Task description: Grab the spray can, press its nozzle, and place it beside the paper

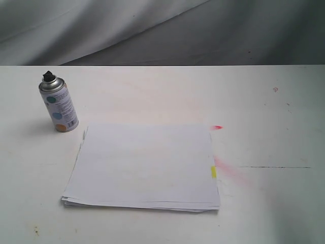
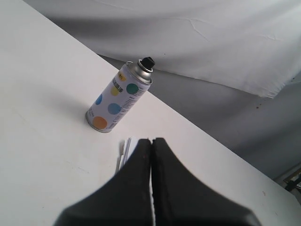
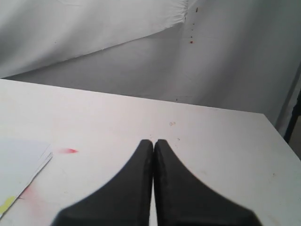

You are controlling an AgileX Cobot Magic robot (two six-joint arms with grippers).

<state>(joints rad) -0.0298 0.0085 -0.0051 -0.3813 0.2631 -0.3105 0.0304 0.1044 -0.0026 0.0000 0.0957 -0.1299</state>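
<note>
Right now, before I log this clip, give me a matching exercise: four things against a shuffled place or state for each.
1. spray can
2. paper
3. yellow tab
4. left end effector

A. shut, holding nothing
B. on the stack's right edge in the exterior view
C. upright, just off the stack's far left corner
D. lying flat in a thin stack

Pairs: 1-C, 2-D, 3-B, 4-A

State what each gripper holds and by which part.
Nothing. The left gripper and right gripper are shut and empty; the spray can stands free on the table.
</note>
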